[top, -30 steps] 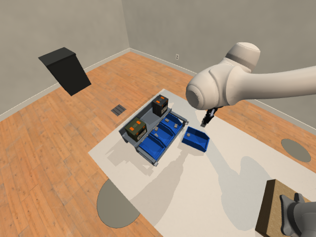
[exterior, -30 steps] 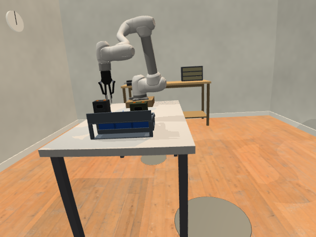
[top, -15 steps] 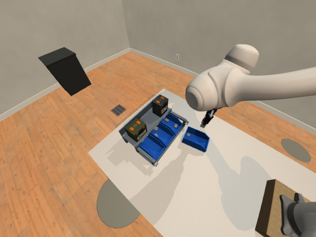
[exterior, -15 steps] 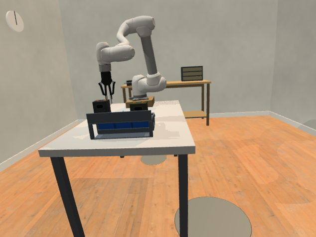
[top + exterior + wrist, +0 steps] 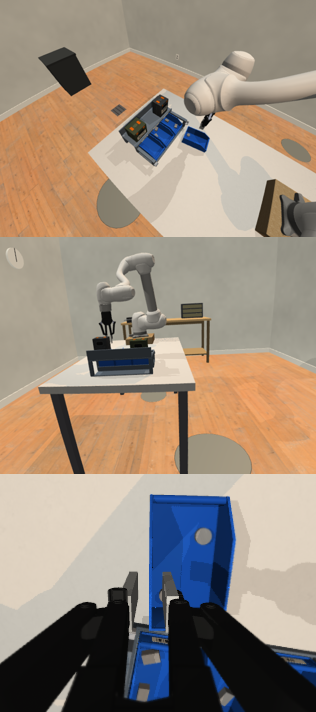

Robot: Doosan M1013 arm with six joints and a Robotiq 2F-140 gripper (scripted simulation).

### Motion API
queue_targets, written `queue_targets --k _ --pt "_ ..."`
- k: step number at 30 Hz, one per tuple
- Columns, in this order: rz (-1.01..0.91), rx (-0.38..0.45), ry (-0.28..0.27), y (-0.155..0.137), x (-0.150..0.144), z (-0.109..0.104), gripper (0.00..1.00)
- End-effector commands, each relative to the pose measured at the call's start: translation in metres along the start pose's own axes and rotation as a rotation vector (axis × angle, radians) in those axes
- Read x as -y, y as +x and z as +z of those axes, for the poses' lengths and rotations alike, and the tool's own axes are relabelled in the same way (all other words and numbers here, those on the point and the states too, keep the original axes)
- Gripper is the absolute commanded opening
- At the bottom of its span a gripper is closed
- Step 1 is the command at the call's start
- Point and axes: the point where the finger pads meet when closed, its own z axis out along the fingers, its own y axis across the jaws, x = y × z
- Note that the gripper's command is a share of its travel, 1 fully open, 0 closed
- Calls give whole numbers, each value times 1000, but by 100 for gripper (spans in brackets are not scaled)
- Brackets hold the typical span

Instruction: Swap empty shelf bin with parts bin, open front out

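Blue parts bin (image 5: 195,142) (image 5: 172,529) on table (image 5: 183,203) (image 5: 173,374) (image 5: 50,524), empty bin (image 5: 151,148) on shelf (image 5: 146,155) (image 5: 118,354). Our gripper (image 5: 202,126) (image 5: 108,338) (image 5: 150,585) hangs above, jaws slightly parted, pinching nothing. Labels (image 5: 161,640) too small for us.

The blue bin (image 5: 196,141) (image 5: 200,564) looks like smooth plastic; the surface (image 5: 178,201) (image 5: 117,379) is matt and smooth, while the floor (image 5: 38,163) (image 5: 242,395) looks like satin-finished wood with visible grain.
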Motion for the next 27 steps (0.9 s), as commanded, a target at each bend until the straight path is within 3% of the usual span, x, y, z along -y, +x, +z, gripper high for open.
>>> queue_targets --k 1,27 --pt "0 0 0 0 0 9 24" --pt "0 0 0 0 0 39 24"
